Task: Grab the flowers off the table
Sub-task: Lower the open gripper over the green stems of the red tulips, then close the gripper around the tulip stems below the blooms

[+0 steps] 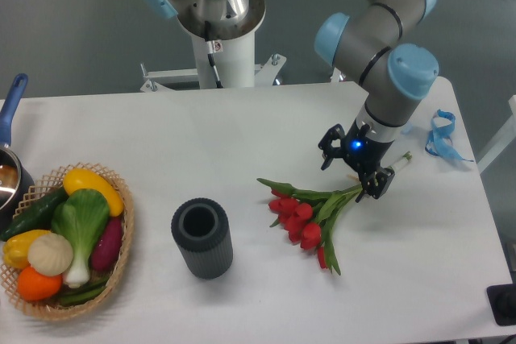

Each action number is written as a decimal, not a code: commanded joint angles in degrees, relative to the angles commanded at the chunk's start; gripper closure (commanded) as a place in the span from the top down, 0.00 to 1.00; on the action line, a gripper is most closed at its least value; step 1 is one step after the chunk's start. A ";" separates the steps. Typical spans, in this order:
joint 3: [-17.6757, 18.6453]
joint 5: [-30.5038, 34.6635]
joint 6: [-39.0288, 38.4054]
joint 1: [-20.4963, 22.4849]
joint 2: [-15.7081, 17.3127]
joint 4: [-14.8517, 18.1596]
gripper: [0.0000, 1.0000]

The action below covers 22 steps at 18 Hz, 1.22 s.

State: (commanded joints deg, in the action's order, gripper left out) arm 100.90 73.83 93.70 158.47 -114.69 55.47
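- Nearest the camera, well to the left of the flowers [306, 215], I see a wicker basket [121, 267] of toy vegetables at the counter [242, 130] edge, with a dark ribbed cylinder cup [201, 239] standing upright between basket and flowers.
- The flowers lie flat on the counter, red buds toward the cup and a little toward the camera, leaves fanned out, the stems running up and right, away from the buds.
- The pincer [355, 165] sits low over the stem end, just above and right of the buds. Its two dark fingers are wide apart above the stems, not yet around them or pressing on them; a blue light glows on the wrist.
- My judgement: the step in hand is the grasp on the stems. To do it well I would keep the fingers square across the stem bundle, not along it, and take it near the tie, where the stems are gathered, so none slips out.
- I would close gently and lift straight up; the bud end is heavier and may droop, so a slow rise should keep the bunch from swinging or pivoting in the grip.
- Beyond the flowers, to their right near the counter's far corner, lies a curly blue ribbon [442, 136]; I would leave it alone.
- Farthest back, behind the counter, stands the white robot pedestal [222, 38].
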 joint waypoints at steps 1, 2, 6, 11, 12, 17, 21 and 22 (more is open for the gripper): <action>0.26 0.00 -0.18 -0.87 -0.35 -1.23 1.00; 0.44 0.00 -0.18 -1.23 -0.53 -1.68 1.00; 0.35 0.96 0.35 -1.32 -2.55 -4.14 1.00; 1.41 1.41 0.26 -1.94 -2.64 -5.02 1.00; 1.32 1.49 0.26 -2.29 -2.73 -5.11 1.00; 1.32 3.43 -0.27 -3.52 -3.43 -5.81 1.00; 1.41 3.52 -0.27 -3.70 -3.78 -6.26 0.92; 1.58 3.52 -0.18 -3.70 -3.70 -6.26 0.90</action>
State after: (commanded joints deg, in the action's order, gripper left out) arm 102.48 77.34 93.51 154.78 -118.39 49.22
